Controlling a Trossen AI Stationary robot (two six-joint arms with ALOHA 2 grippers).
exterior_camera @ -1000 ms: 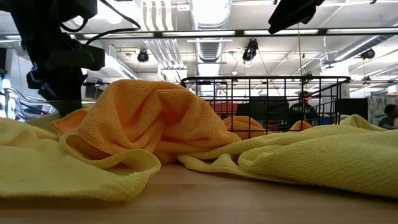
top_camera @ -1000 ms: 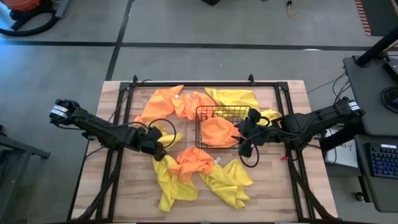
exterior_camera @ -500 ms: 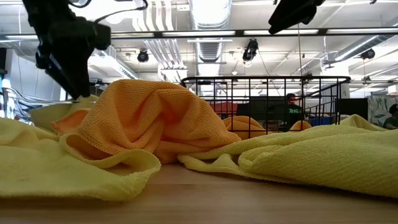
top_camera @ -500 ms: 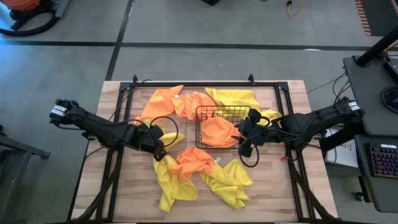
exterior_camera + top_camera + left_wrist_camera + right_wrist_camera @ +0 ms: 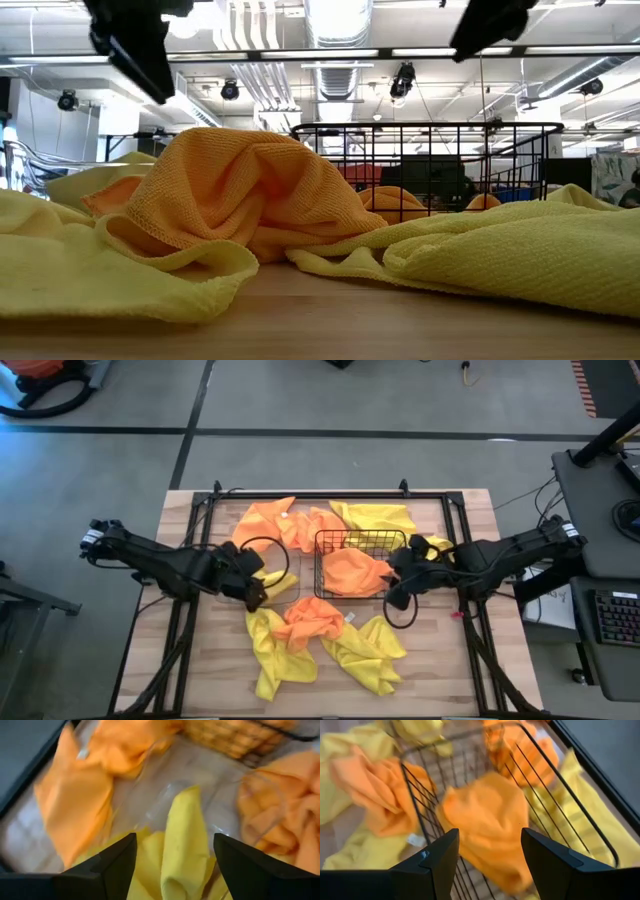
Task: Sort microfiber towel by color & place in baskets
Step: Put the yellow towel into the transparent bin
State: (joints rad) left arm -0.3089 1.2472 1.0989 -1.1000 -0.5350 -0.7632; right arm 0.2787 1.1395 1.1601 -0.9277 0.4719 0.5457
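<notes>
My left gripper (image 5: 252, 588) (image 5: 175, 838) is open and hangs above a yellow towel (image 5: 183, 832) that lies in the clear plastic basket (image 5: 150, 800). My right gripper (image 5: 393, 582) (image 5: 490, 832) is open over the near right part of the black wire basket (image 5: 350, 540), where an orange towel (image 5: 485, 820) rests on the floor. More towels lie crumpled on the table: an orange one (image 5: 310, 622) and yellow ones (image 5: 275, 655) near, orange (image 5: 265, 520) and yellow (image 5: 380, 517) far. In the low view both grippers (image 5: 135, 45) (image 5: 490, 20) hang high above the cloths.
A black frame (image 5: 300, 495) runs round the wooden tabletop (image 5: 200, 680). Another yellow towel (image 5: 436, 545) lies right of the wire basket. Bare wood shows along the near edge and at both sides. Cables loop from each wrist.
My left gripper has risen from just above the cloths to well over them and drifted a little toward the far edge. My right gripper has shifted slightly toward the table's right. The towels have stayed where they lay.
</notes>
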